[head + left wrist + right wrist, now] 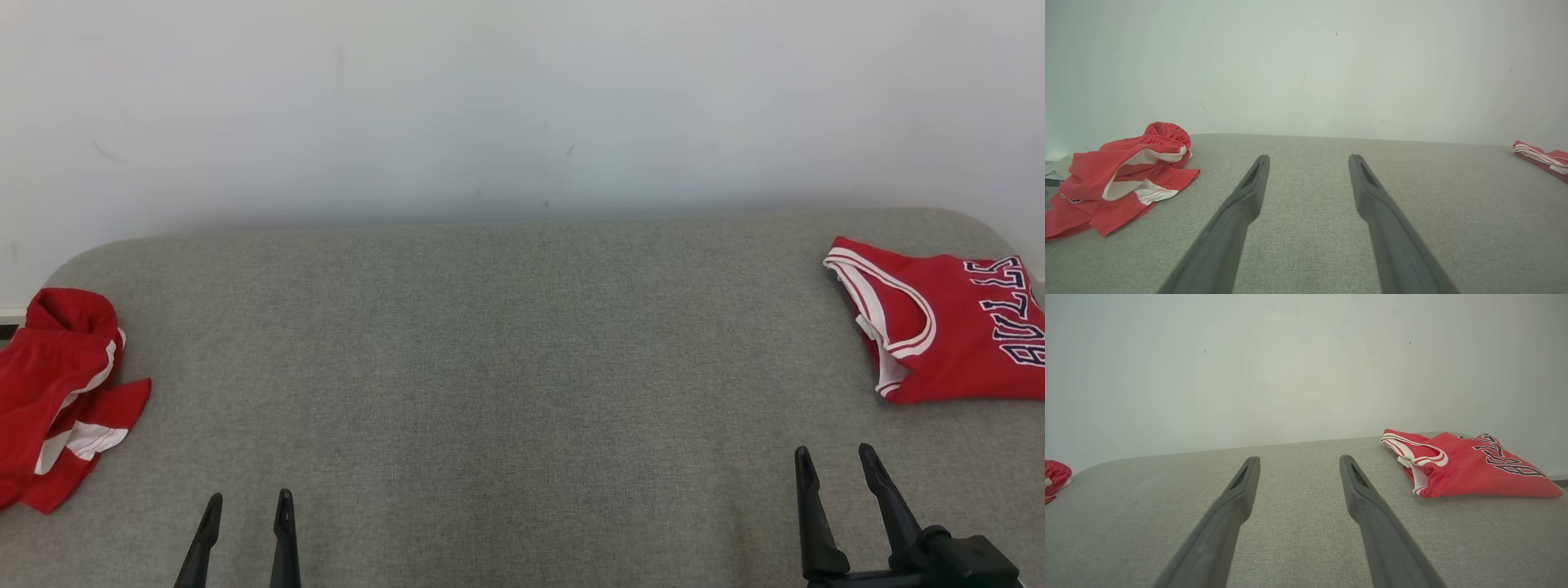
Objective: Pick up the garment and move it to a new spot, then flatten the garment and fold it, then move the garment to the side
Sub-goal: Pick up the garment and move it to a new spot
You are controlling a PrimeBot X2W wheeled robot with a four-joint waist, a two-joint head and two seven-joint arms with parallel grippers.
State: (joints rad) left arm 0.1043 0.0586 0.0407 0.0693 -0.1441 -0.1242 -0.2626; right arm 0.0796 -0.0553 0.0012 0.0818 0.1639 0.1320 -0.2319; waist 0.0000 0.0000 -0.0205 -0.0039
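garment: red shorts are seen crumpled at the left edge of the grey table.
left hand: shown open and empty, near the shorts but apart.
right hand: shown open and empty.
jersey: laid folded at the table's far right.

A coarse, matt grey woven cloth covers the table; the red jersey and red shorts are smooth fabric. The left gripper and right gripper have matt dark fingers; the wall is matt.
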